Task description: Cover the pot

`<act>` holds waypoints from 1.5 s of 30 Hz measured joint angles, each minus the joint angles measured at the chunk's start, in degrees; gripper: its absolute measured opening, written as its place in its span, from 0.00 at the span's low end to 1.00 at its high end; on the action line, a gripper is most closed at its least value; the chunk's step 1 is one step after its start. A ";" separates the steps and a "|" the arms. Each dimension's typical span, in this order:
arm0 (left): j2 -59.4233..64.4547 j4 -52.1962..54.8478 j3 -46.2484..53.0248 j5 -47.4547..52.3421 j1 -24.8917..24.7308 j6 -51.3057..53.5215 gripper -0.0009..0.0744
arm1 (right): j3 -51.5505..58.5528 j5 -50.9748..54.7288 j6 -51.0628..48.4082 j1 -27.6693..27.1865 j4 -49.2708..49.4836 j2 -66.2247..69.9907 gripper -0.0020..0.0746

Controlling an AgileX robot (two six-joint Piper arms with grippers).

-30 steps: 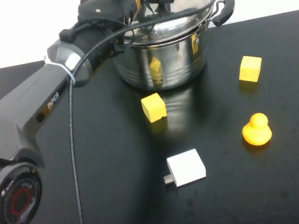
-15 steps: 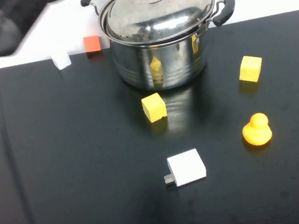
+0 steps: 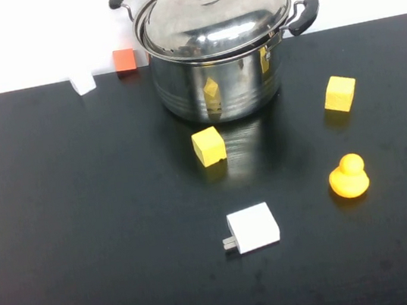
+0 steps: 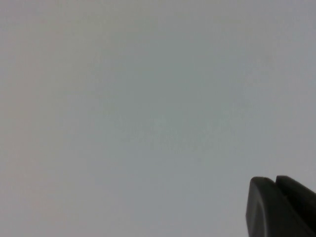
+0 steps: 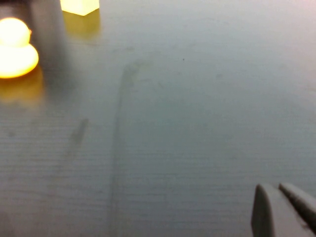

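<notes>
Right now I count one pot (image 3: 217,81) at the far middle of the black bench (image 3: 86,239), and one domed lid (image 3: 212,13) with a black knob sitting on its rim. Two yellow blocks lie on the bench: one (image 3: 209,146) just in front of the pot, the other (image 3: 340,93) off to its right. One yellow duck (image 3: 348,177) sits nearer me on the right, and one white charger (image 3: 252,229) lies near the middle. At the bench's far edge I see one red block (image 3: 124,60) and one small white block (image 3: 83,83).

Neither arm shows in my high view. From the left wrist camera I see only a dark tip of the left pincer (image 4: 279,207) against a blank grey surface; I cannot tell how its fingers stand. The right pincer (image 5: 281,210) shows a pale tip low over the bench, with the duck and a yellow block well apart from it; its opening I cannot tell either.
</notes>
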 joint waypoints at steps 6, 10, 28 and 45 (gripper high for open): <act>-10.40 -0.34 0.00 0.28 0.00 0.50 0.01 | 0.00 0.00 0.00 0.00 0.00 0.00 0.02; -17.53 -4.60 -0.17 -0.68 0.00 -2.79 0.01 | 0.00 0.00 0.00 0.00 0.00 0.00 0.02; -29.80 -37.26 -0.70 34.86 0.00 8.83 0.01 | 0.00 0.00 0.00 0.00 0.00 0.00 0.02; -45.11 -61.18 44.84 16.13 0.00 49.24 0.01 | 0.00 0.00 0.00 0.00 0.00 0.00 0.02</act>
